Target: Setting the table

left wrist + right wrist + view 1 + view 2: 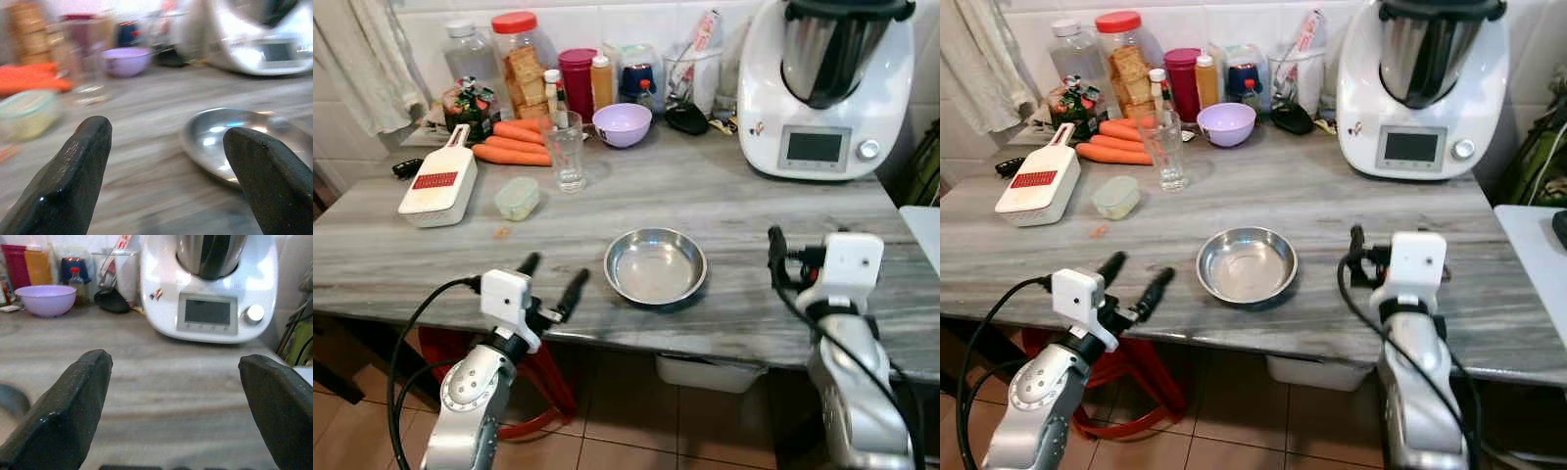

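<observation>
An empty steel bowl sits near the front edge of the grey marble-look table. My left gripper is open just left of the bowl, over the table's front edge, with nothing between its fingers. To the right of the bowl, my right gripper is also open and holds nothing; its fingers point toward the back of the table. A clear drinking glass stands upright at the back left, with a purple bowl behind it.
A large white food processor fills the back right. A white slicer, a small lidded container, carrots and several jars crowd the back left. A red stool stands under the table.
</observation>
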Controlling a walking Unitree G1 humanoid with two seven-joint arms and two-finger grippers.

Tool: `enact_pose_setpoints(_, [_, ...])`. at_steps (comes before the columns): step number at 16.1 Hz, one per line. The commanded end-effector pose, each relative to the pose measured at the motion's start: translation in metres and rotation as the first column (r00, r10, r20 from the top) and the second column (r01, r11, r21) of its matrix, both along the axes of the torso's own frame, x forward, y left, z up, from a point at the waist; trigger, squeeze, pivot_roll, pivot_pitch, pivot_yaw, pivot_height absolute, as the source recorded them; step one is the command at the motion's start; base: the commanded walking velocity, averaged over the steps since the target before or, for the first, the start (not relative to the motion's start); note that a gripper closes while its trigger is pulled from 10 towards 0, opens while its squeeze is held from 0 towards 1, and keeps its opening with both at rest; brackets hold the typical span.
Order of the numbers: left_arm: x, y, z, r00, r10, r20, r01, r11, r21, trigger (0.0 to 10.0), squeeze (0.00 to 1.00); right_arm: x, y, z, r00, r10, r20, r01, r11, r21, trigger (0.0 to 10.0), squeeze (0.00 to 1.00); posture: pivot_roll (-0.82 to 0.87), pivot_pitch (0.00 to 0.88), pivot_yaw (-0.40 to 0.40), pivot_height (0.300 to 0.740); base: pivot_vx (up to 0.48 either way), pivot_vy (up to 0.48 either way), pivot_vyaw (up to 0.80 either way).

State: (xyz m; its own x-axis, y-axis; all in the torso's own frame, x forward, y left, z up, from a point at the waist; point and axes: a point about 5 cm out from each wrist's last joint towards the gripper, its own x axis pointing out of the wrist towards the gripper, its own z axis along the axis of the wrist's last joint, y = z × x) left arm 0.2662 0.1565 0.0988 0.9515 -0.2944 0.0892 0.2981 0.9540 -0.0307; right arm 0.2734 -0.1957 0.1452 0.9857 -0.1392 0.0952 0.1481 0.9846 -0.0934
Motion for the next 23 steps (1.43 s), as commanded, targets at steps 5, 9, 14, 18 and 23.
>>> enact_pose_setpoints(5, [0.005,0.009,-0.003,0.974,0.222,-0.053,-0.221,0.975,0.016,10.0,0.0,-0.022,0.004,-0.014,0.998,-0.019,-0.053,0.021,0.999,0.028,10.0,0.0,-0.07,0.013,0.066,0.74,0.0,0.0,0.0])
enact_pose_setpoints(9, [0.015,0.017,0.002,0.955,0.292,-0.04,-0.29,0.956,0.053,10.0,0.0,-0.02,0.007,-0.008,0.999,0.033,-0.001,-0.033,0.997,-0.074,10.0,0.0,-0.07,0.012,0.071,0.74,0.0,0.0,0.0])
enact_pose_setpoints(14, [0.014,0.011,0.002,0.951,0.304,-0.051,-0.302,0.952,0.044,10.0,0.0,-0.022,0.015,-0.009,0.997,0.077,-0.02,-0.076,0.995,0.072,10.0,0.0,-0.07,0.014,0.07,0.74,0.0,0.0,0.0])
enact_pose_setpoints(18, [0.012,0.012,0.0,0.949,0.307,-0.066,-0.304,0.951,0.057,10.0,0.0,-0.023,0.014,-0.012,0.997,0.062,-0.035,-0.061,0.998,0.025,10.0,0.0,-0.06,0.022,0.058,0.74,0.0,0.0,0.0])
enact_pose_setpoints(23, [0.013,0.008,-0.003,0.951,0.299,-0.081,-0.295,0.953,0.063,10.0,0.0,-0.021,0.014,-0.007,0.994,0.107,-0.008,-0.107,0.994,0.015,10.0,0.0,-0.08,0.026,0.052,0.74,-0.183,0.0,0.0])
